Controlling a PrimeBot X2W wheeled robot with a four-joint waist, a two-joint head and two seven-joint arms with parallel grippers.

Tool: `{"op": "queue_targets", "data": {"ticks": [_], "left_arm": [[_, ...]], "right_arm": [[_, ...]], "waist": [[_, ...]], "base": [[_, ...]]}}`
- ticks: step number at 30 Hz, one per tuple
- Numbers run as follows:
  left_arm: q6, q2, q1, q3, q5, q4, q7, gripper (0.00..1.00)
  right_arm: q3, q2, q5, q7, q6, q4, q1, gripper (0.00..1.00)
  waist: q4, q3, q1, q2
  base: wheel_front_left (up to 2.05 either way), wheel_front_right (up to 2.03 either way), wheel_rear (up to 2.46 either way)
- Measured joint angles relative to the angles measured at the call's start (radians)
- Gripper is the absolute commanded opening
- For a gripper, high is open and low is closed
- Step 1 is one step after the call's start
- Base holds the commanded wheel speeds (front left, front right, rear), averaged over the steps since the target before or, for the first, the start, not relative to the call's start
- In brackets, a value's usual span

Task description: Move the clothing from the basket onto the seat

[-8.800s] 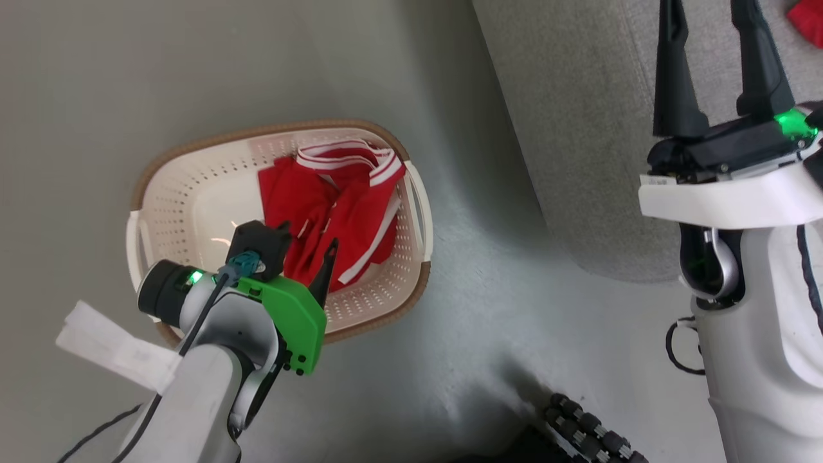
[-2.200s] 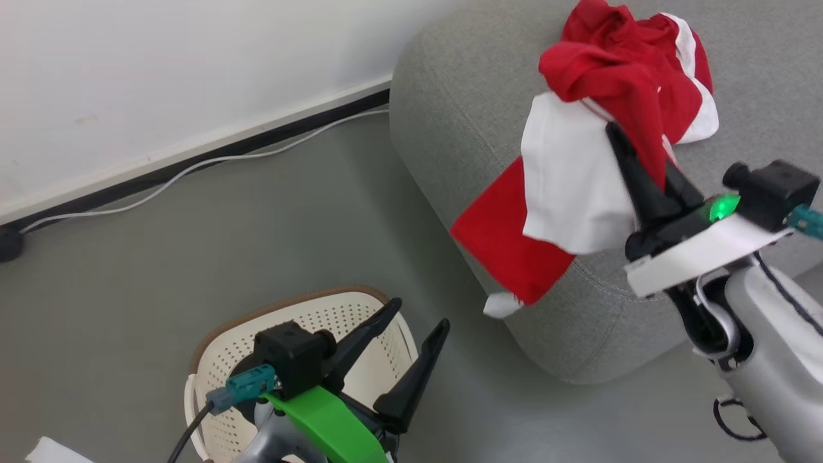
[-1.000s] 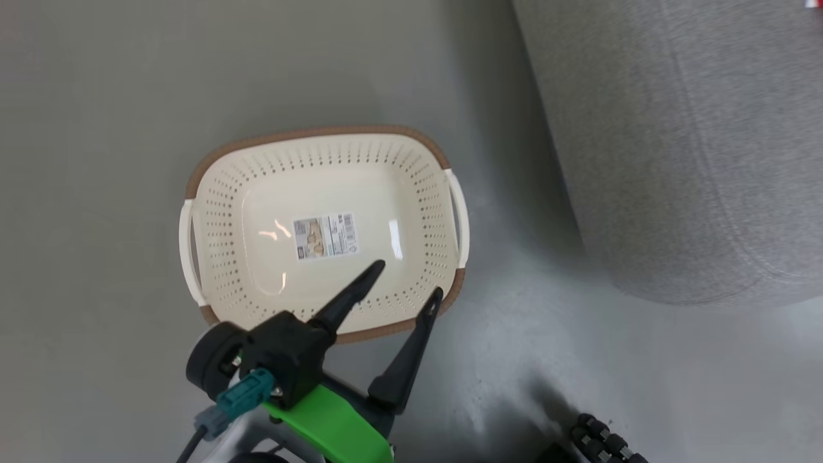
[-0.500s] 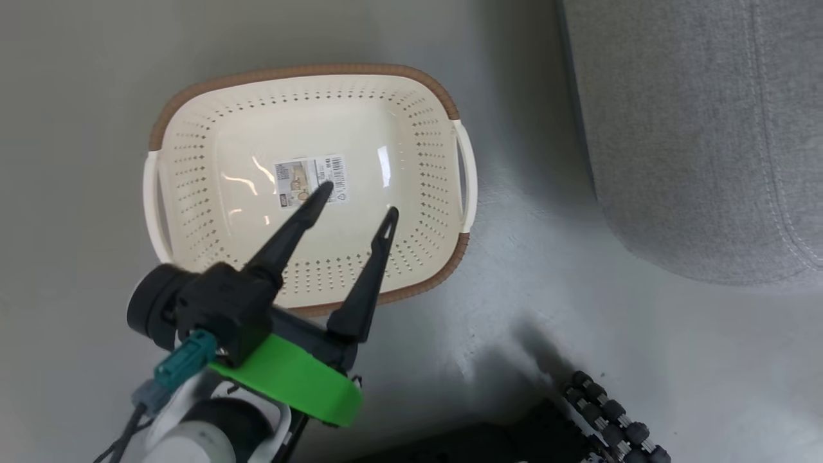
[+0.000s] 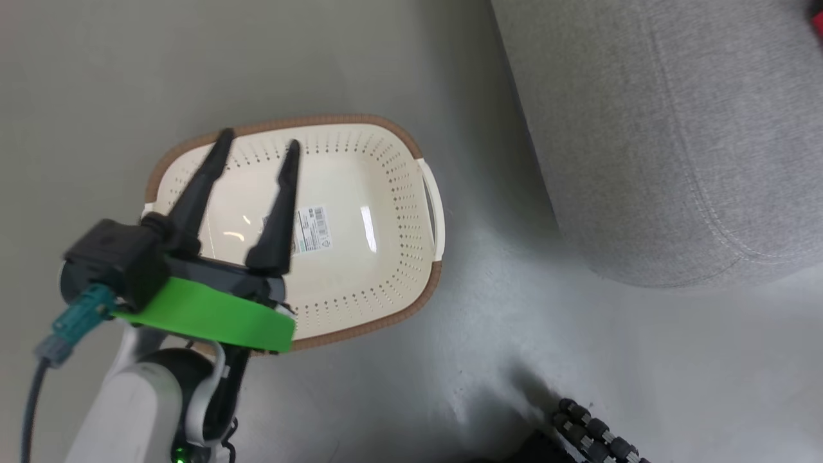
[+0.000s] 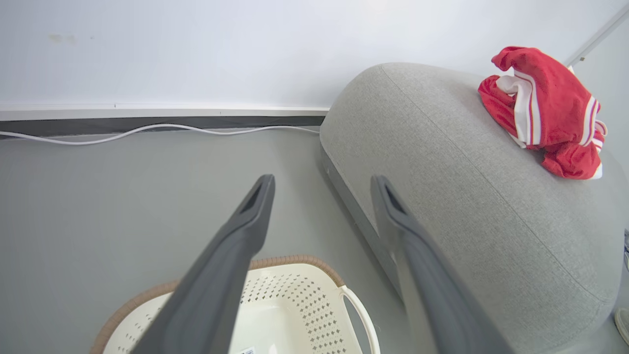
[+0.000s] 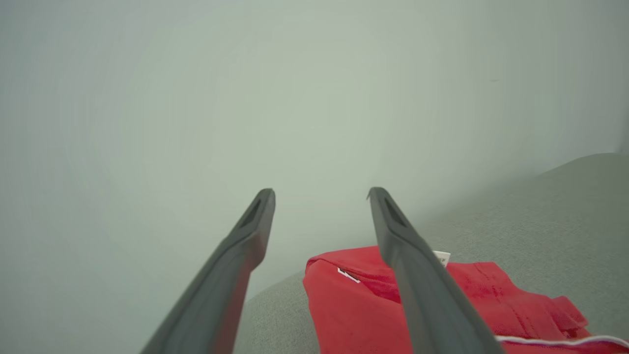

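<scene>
The cream basket (image 5: 398,212) stands on the grey floor with nothing in it but a label sticker (image 5: 312,228). My left gripper (image 5: 258,140) hovers over the basket's left half, open and empty; the left wrist view has this gripper (image 6: 322,182) above the basket rim (image 6: 295,259). The red clothing (image 6: 545,113) lies bunched on top of the grey seat (image 6: 442,172). In the right wrist view my right gripper (image 7: 320,192) is open just above red clothing (image 7: 358,314) that rests on the seat (image 7: 540,221). A red sliver (image 5: 816,19) shows at the seat's far corner (image 5: 643,128).
A white cable (image 6: 147,130) runs along the dark baseboard behind the basket. Black roller wheels (image 5: 598,437) of my base sit at the bottom edge. Grey floor separates the basket from the seat's rounded side.
The head camera has shifted. My left gripper swung from the basket's near side to over its left half. The right gripper, already open before, now stands open above the red and white clothing.
</scene>
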Motion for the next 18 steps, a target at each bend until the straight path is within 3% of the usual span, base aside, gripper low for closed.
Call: {"op": "queue_targets", "data": {"ticks": [9,18], "left_arm": [[0.008,-0.025,0.012,0.121,-0.057,0.136,-0.138,1.00],[0.008,-0.049,0.081,0.149,-0.069,0.292,-0.239,1.00]], "right_arm": [[0.006,0.131,-0.041,0.000,0.017,-0.125,0.199,1.00],[0.070,0.162,-0.184,0.000,0.026,-0.147,0.397,1.00]], "waist": [[0.006,-0.126,0.0000,0.0000],[0.082,-0.237,-0.0001,0.0000]], "base": [[0.00,0.00,0.00],[0.00,0.00,0.00]]}}
